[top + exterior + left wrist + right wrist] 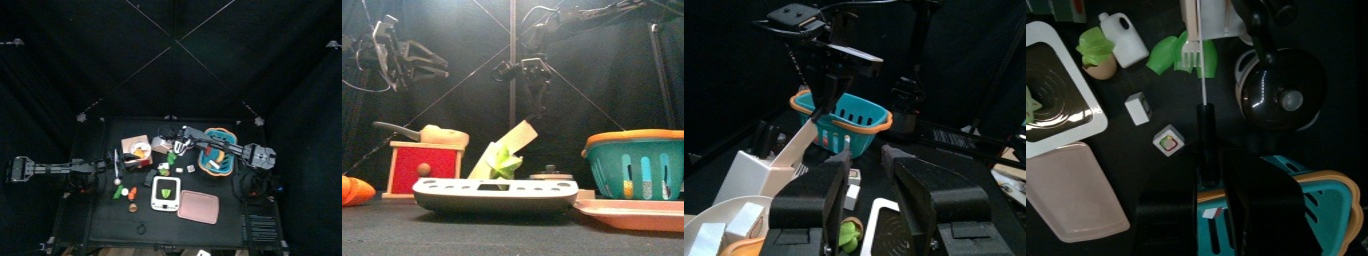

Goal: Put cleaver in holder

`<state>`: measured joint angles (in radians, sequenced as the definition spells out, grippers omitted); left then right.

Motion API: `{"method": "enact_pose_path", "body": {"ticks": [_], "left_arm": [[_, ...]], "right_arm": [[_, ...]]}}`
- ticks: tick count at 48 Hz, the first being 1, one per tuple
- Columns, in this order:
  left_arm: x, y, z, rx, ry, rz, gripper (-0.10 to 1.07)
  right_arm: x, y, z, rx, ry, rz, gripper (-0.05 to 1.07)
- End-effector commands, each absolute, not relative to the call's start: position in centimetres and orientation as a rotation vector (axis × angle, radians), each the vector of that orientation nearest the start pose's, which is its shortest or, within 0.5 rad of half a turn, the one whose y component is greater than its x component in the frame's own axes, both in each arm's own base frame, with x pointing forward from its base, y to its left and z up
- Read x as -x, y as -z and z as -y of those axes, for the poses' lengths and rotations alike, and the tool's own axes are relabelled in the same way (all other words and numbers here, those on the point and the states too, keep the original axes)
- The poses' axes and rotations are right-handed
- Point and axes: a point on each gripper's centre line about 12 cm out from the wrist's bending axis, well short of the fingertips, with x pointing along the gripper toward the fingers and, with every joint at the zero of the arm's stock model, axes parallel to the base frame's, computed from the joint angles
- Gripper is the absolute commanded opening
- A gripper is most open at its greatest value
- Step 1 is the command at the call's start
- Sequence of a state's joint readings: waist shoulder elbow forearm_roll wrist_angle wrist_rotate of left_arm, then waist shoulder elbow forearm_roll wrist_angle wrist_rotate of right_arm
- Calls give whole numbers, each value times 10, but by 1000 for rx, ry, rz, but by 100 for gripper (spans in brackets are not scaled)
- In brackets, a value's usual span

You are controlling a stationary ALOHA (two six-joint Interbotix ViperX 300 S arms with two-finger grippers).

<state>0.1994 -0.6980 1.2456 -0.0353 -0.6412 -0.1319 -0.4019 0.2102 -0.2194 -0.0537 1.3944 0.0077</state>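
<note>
My right gripper is shut on the cleaver, which shows edge-on: black handle between the jaws, thin blade pointing down at the table. From the front the right gripper hangs high over the table's middle, and the cleaver dangles below it. Under it leans the holder, a pale block beside a green toy; the blade's lower end meets it. In the right wrist view the blade's end overlaps the holder. My left gripper is open and empty, raised high above the table's left side.
A teal basket with an orange rim stands at the right. A red wooden-framed box stands at the left. A white toy cooktop sits in front and a pink tray beside it. A black pan and small cubes lie near the holder.
</note>
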Motion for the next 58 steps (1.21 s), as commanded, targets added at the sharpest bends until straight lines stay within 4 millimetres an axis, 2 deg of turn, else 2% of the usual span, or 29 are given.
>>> {"method": "enact_pose_path", "body": {"ticks": [1,22,37,58], "left_arm": [[-223,-253,-48,149,-215,120,74],[-223,-252,-48,151,-216,111,74],[-223,-252,-48,151,-215,106,74],[-223,-251,-48,152,-215,105,74]], "right_arm": [[-405,-314,183,-237,392,-1308,49],[-405,-314,185,-253,391,-1330,49],[-409,-329,189,-248,400,-1284,49],[-416,-330,195,-247,411,-1233,50]]}}
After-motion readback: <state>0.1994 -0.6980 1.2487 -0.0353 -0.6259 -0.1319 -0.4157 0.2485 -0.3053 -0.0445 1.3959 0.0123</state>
